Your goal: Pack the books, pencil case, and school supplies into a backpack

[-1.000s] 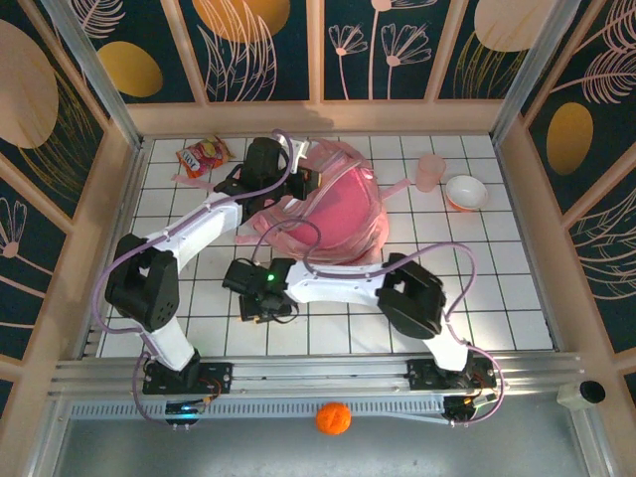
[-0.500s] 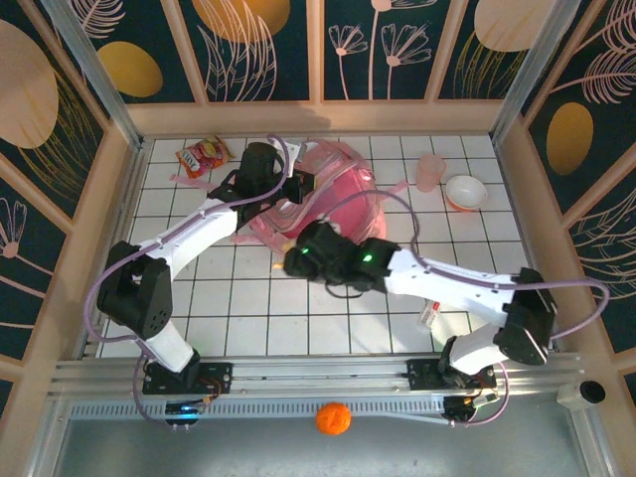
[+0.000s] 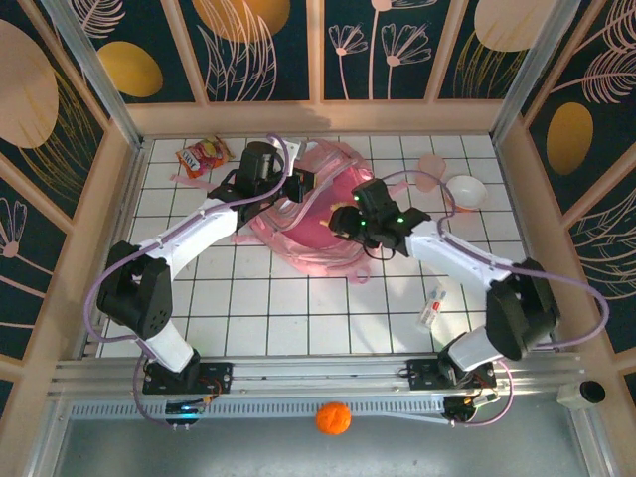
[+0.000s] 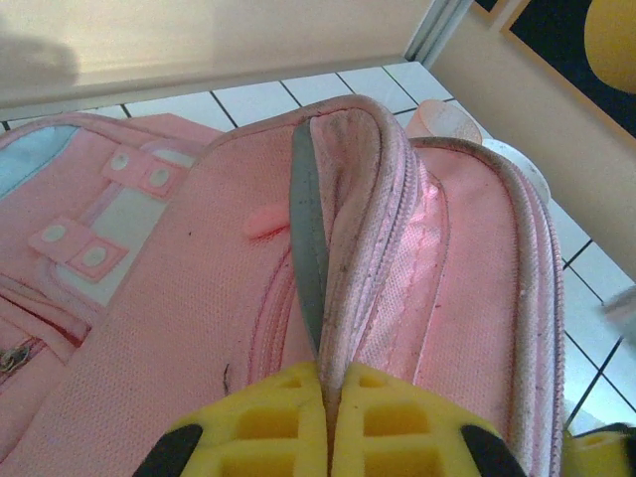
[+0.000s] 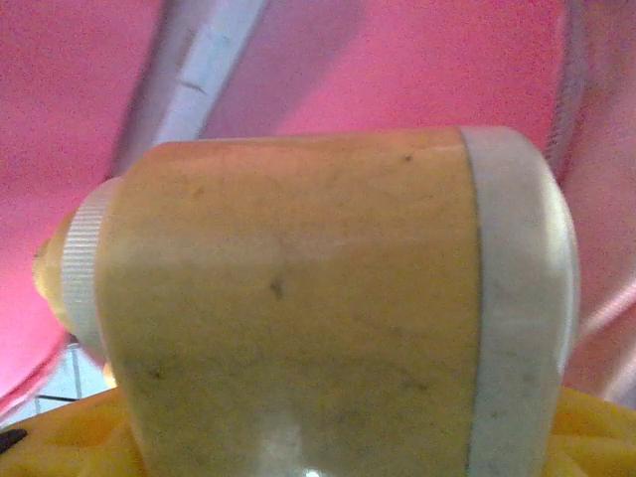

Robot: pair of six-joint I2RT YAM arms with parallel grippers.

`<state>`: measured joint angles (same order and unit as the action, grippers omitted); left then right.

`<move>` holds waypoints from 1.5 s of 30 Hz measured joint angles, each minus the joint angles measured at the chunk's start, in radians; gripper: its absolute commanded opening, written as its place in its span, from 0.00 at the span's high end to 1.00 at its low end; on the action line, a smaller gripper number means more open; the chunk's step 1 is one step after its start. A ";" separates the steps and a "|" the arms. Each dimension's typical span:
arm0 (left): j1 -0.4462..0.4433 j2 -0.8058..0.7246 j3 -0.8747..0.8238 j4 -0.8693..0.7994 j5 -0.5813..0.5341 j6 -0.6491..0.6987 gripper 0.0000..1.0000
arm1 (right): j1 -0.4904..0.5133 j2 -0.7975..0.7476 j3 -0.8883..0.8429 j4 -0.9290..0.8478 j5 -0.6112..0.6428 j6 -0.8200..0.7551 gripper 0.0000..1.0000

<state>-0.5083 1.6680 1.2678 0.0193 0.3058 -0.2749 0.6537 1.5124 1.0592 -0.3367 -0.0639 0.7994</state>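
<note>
1. The pink backpack (image 3: pixel 318 229) lies at the far middle of the tiled desk (image 3: pixel 248 303). Both arms reach over it, so a fair chunk of it is covered from above.
2. The left pincer (image 4: pixel 328 422) is clamped shut on the backpack's zippered rim. In the left wrist view the two yellow pads meet, and the pink edge and a grey strip (image 4: pixel 306 248) run straight down between them. The pincer itself is cut off at the bottom of that view.
3. The right pincer (image 3: pixel 348 221) hangs over the right half of the backpack, gripping a tan-yellow boxy thing (image 5: pixel 288 298).
4. In the right wrist view that thing is so close it's blurry. It has a white band at one end and a ribbed white knob at the other. The yellow fingers (image 5: pixel 596 437) just peek out along the bottom edge. It might be a sharpener, but honestly I can't tell.
5. Behind it there's pink fabric and a pale strip, all out of focus. I can't tell whether the boxy thing is inside the opening or just above it.
6. A white oblong item (image 3: pixel 432 310) with red marks lies on the desk just beside the right arm, well apart from the backpack. It's too small to read.
7. A red-orange snack bag (image 3: pixel 202 156) sits at the far left. A pink cup (image 3: pixel 429 171) and a white bowl (image 3: pixel 465 192) sit near each other at the far right. In the left wrist view both are partly hidden behind the bag's bulge.
8. An orange ball (image 3: pixel 333 418) rests on the metal ledge in front of the arm bases, off the desk.
</note>
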 measured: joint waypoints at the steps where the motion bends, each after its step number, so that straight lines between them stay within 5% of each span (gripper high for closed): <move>1: 0.000 0.000 0.000 0.000 0.000 0.001 1.00 | -0.002 0.025 0.000 0.012 -0.015 -0.005 0.47; 11: 0.002 -0.016 0.006 -0.009 -0.016 0.028 1.00 | -0.041 0.192 0.060 0.198 -0.125 -0.006 0.42; 17: 0.003 -0.023 0.002 -0.008 -0.019 0.028 1.00 | -0.060 0.305 0.132 0.268 -0.151 0.013 0.23; 21: 0.003 -0.027 -0.003 -0.008 -0.024 0.035 1.00 | -0.058 0.298 0.129 0.292 -0.143 0.021 0.20; 31: 0.003 -0.048 -0.039 0.006 -0.023 0.068 1.00 | -0.058 -0.044 -0.095 0.336 -0.073 0.024 0.26; 42: -0.088 -0.046 -0.171 0.052 0.018 0.319 1.00 | -0.058 -0.457 -0.196 0.239 0.116 -0.010 0.26; 45: -0.134 0.009 -0.193 0.052 0.011 0.395 0.82 | -0.058 -0.465 -0.220 0.249 0.116 -0.050 0.27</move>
<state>-0.6426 1.6768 1.0748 0.0715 0.3168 0.1200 0.5953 1.0470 0.8387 -0.0872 0.0525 0.7490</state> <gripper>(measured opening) 0.063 0.735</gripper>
